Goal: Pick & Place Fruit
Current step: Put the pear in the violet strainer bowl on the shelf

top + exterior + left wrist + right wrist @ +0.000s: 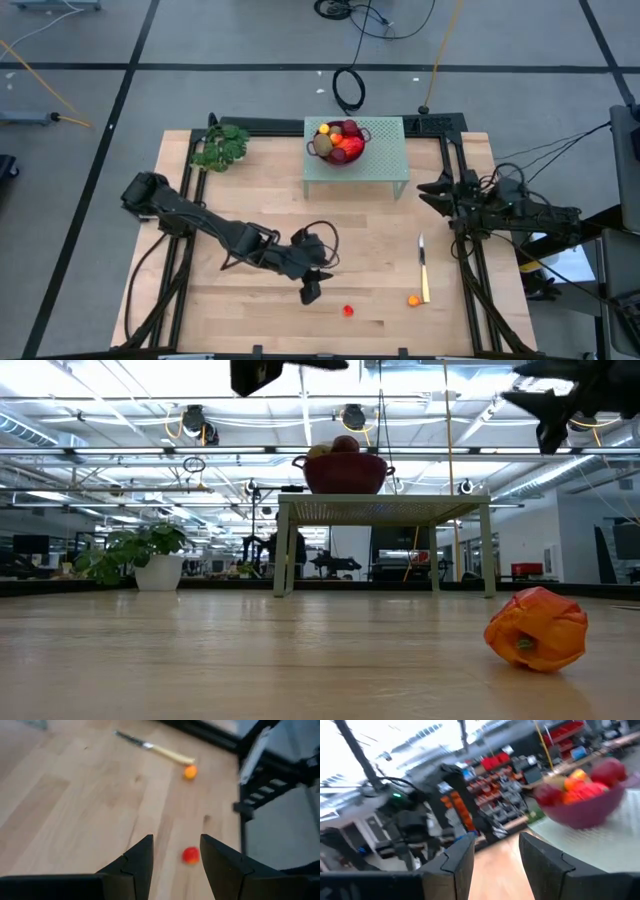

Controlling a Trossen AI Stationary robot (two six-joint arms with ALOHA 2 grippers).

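Left gripper (311, 292): lower centre of the high view, above the wooden table (250, 200), fingers partly open, holding nothing
Red fruit (348, 311): on the table just right of the left gripper, apart from it
Orange fruit (413, 299): lower right, beside the knife (423, 268)
Bowl (340, 146): dark red, heaped with fruit, on the pale green stand (385, 160) at upper centre
Right gripper (428, 187): right of the stand, fingers parted, empty
Leafy sprig (221, 147): upper left corner of the table
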